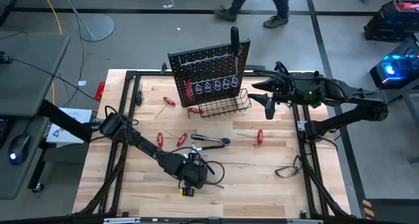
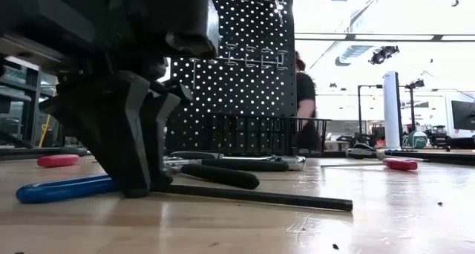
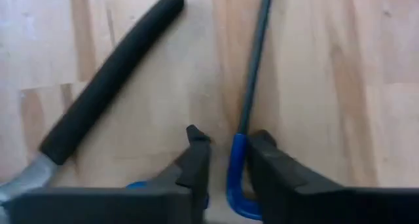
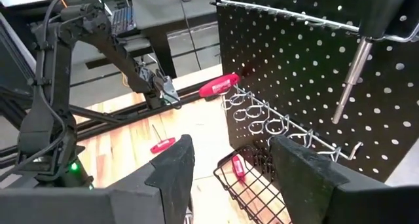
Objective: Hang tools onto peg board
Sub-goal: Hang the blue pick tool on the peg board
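My left gripper (image 1: pixel 193 175) (image 3: pixel 229 145) points down at the table's near middle. Its fingers stand narrowly apart on either side of a blue hex key (image 3: pixel 237 171) lying flat on the wood, its dark shaft (image 2: pixel 260 197) running away from them. A black-handled tool (image 3: pixel 111 80) lies beside it. Red screwdrivers (image 1: pixel 182 139) (image 1: pixel 260 136) and a black-handled ratchet (image 1: pixel 209 140) lie mid-table. The peg board (image 1: pixel 209 70) stands upright at the far middle, with a red screwdriver (image 4: pixel 219 86) hanging on it. My right gripper (image 4: pixel 229 165) hovers open, raised to the board's right. My left gripper comes from above, fingers across the hex key where its blue handle (image 3: pixel 236 160) meets the shaft. One finger (image 3: pixel 265 155) lies against the blue. A strip of table shows between the other finger (image 3: pixel 196 152) and the key. The key rests flat on the table.
A wire basket (image 1: pixel 226 106) sticks out at the board's foot. A black tubular frame (image 1: pixel 131 76) rings the table. Thin black cables (image 1: pixel 288 168) lie near the right edge. A person (image 1: pixel 262 4) walks on the floor beyond the table's far side.
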### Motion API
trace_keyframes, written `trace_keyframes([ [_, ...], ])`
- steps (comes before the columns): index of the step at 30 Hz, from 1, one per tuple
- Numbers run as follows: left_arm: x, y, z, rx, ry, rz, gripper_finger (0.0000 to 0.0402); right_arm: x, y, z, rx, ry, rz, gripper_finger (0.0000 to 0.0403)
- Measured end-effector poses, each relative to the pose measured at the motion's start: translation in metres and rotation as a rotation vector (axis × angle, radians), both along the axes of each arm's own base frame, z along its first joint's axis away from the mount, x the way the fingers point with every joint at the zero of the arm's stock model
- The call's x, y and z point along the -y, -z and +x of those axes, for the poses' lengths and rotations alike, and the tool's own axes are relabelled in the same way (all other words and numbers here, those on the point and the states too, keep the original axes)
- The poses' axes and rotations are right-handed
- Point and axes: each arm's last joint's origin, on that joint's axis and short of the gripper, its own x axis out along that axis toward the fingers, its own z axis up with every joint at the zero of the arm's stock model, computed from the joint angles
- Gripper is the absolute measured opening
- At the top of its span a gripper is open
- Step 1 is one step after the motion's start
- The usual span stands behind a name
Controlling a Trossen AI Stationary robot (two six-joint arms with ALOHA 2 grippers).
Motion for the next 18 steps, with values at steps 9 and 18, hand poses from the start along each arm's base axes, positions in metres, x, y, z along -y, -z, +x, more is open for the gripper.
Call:
trace_keyframes([
  [9, -0.006, -0.004, 0.003, -0.037, -0.112, -0.096, 0.0004, 0.000, -0.006, -0.011, 0.032, 0.001, 0.013, 0.0193],
  [18, -0.031, -0.044, -0.003, -0.001, -0.214, -0.121, 0.0001, 0.001, -0.013, -0.024, 0.081, 0.009, 0.012, 0.0193],
])
